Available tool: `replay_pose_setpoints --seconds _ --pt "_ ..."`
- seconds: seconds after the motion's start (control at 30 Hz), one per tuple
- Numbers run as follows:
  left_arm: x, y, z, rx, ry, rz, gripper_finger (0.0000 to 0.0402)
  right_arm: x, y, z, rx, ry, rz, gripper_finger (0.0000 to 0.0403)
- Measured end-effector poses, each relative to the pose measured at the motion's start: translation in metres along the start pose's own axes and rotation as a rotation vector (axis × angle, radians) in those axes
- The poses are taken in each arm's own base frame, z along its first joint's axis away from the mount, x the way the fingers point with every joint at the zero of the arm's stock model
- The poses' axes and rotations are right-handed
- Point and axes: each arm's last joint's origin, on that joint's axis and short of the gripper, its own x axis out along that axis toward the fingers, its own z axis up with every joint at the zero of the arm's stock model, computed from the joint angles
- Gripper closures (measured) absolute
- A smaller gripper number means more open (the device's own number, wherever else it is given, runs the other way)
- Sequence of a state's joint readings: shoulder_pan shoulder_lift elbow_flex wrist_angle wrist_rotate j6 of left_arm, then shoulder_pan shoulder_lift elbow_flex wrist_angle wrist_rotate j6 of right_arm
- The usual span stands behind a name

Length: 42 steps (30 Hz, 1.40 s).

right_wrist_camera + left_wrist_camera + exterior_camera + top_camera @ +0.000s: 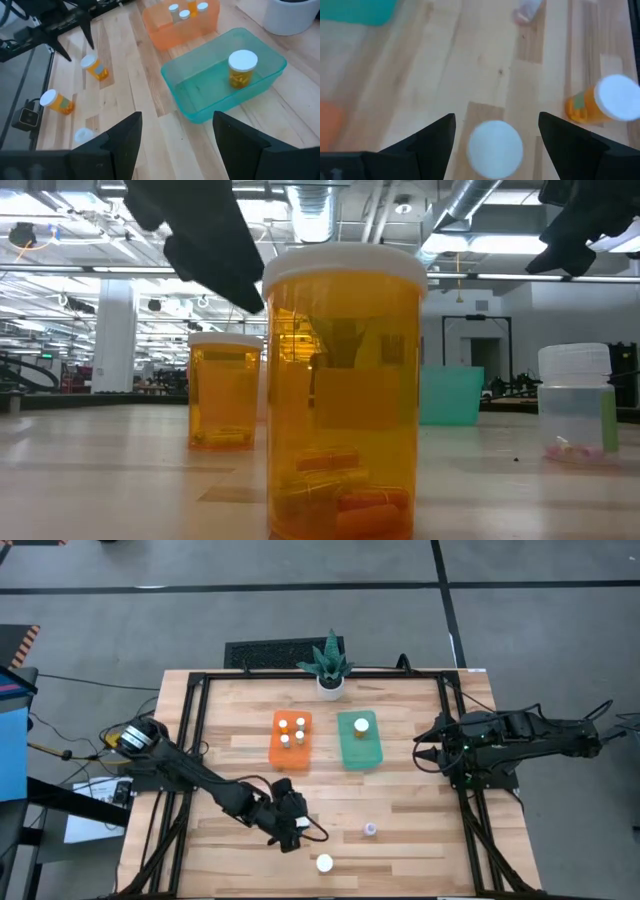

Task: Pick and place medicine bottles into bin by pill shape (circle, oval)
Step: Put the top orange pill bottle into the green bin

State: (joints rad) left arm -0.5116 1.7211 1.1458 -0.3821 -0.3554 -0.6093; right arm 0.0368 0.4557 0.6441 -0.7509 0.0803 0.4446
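An orange medicine bottle with a white cap (495, 149) stands upright on the wooden table. My left gripper (497, 117) hangs open just above it, one finger to each side of the cap, clear of it in the low view (225, 395). A second orange bottle (324, 863) stands nearer the front edge, and a bluish-clear bottle (370, 830) stands to its right. White-capped bottles stand in the orange bin (275, 752). One bottle (242, 67) stands in the green bin (360, 755). My right gripper (177, 116) waits open above the table's right side.
A white plant pot (330, 685) stands at the far edge behind the bins. Black frame rails (195, 730) run along the table's left and right sides. Bare wood lies between the bins and the loose bottles.
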Motion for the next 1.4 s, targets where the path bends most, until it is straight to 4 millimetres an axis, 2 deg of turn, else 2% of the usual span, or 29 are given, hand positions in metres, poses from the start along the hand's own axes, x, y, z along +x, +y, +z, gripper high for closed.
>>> replay_pose_setpoints --seconds 0.17,1.07,1.27,1.4 --pt "0.007 -0.003 -0.009 0.036 0.044 0.033 0.0123 0.0 0.0 0.0 0.0 0.0 0.0 0.0148" --pt "0.008 -0.002 -0.013 0.041 0.036 0.071 0.0123 0.0 0.0 0.0 0.0 -0.001 0.001 0.0148" --pt "0.02 -0.008 -0.015 0.023 0.045 0.018 0.0123 0.0 0.0 0.0 0.0 0.0 0.0 0.0148" --pt "0.023 -0.006 -0.02 0.018 0.07 0.052 0.0123 0.0 0.0 0.0 0.0 0.001 0.0 0.0148"
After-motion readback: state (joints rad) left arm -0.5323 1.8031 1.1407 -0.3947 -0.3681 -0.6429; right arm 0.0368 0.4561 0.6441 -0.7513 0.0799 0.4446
